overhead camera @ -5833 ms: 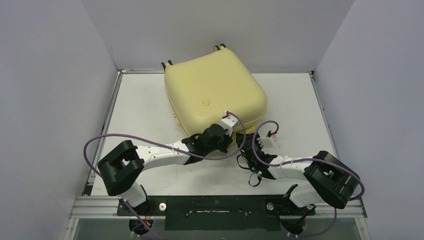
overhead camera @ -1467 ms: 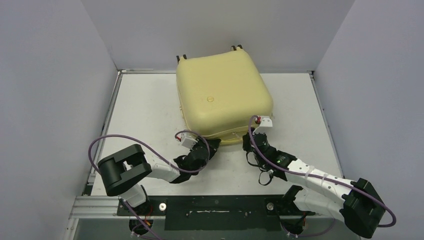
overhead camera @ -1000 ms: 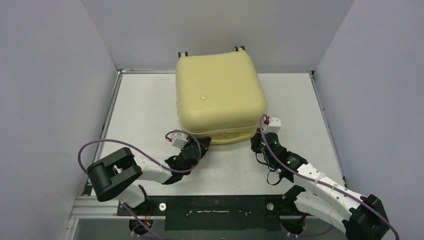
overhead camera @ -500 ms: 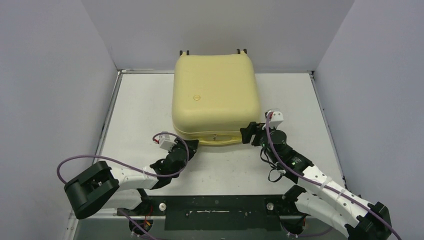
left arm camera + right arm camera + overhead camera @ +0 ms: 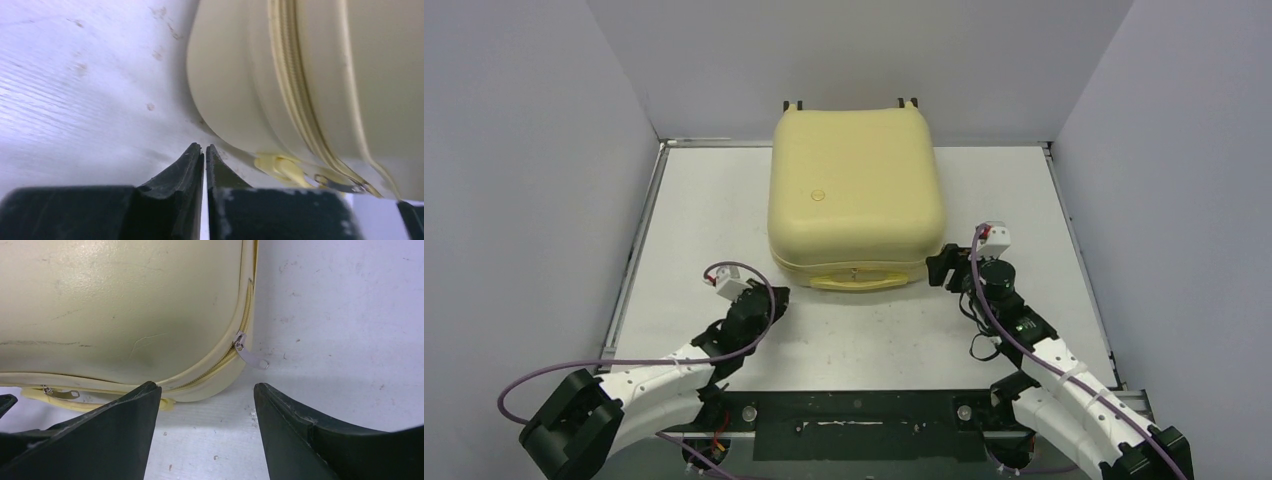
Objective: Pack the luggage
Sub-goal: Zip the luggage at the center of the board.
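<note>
The luggage is a pale yellow hard-shell suitcase lying closed and flat at the back middle of the table, wheels toward the rear wall. My left gripper is shut and empty, just off its near left corner; the left wrist view shows the luggage with its zip seam and a yellow handle. My right gripper is open and empty at the near right corner. The right wrist view shows the luggage and a metal zip pull hanging at the corner; a second pull sits near the handle.
The white table is walled by grey panels on left, right and back. A black rail runs along the near edge by the arm bases. Purple cables loop off both wrists.
The luggage has been turned square to the table. The arms have moved apart; the left gripper has left the luggage corner.
</note>
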{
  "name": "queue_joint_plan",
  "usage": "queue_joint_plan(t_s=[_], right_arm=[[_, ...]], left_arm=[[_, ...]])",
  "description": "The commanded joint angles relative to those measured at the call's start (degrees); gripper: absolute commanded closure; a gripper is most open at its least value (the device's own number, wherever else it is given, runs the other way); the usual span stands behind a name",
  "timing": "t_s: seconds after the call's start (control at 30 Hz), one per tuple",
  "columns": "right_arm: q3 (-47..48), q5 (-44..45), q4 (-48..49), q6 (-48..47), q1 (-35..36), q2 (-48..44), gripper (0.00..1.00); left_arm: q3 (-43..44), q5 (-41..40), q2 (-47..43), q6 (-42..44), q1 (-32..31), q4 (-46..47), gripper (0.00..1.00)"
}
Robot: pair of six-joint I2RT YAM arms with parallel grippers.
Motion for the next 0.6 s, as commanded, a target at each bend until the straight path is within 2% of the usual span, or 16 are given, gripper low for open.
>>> queue_joint_plan(t_s=[0.0,0.07,0.13,0.17,0.2,0.37,0.57], right_arm=[[0.0,2.4,4.0,3.8,-0.4,-0.2,0.30],[-1.5,2.8,7.4,6.1,-0.5,-0.8,0.28],[-2.0,-0.3,10.9,6.6,-0.9,1.9,0.25],[-1.1,-1.9,11.9,6.4,-1.0,4.4,0.23],[-0.3,-2.8,12.4,6.2,-1.0,7.2,0.22],[2.8,-8.6,15.3,4.9,1.2,16.5,0.18],[7.7,-4.7,14.6,3.0,10.5,23.7,0.18]], left_arm=[[2.7,7.9,-4.3,4.6,0.3,-2.0,0.76],[3.1,10.1,-6.2,4.8,0.3,-3.8,0.50],[3.5,11.4,-8.3,4.7,0.3,-5.5,0.31],[3.4,11.9,-9.4,4.7,0.2,-5.7,0.12],[3.4,12.4,-10.2,4.7,0.2,-5.9,0.04],[2.1,12.8,-13.7,2.8,0.1,-5.0,0.03],[-5.3,11.8,-19.5,-2.4,0.2,2.0,0.03]])
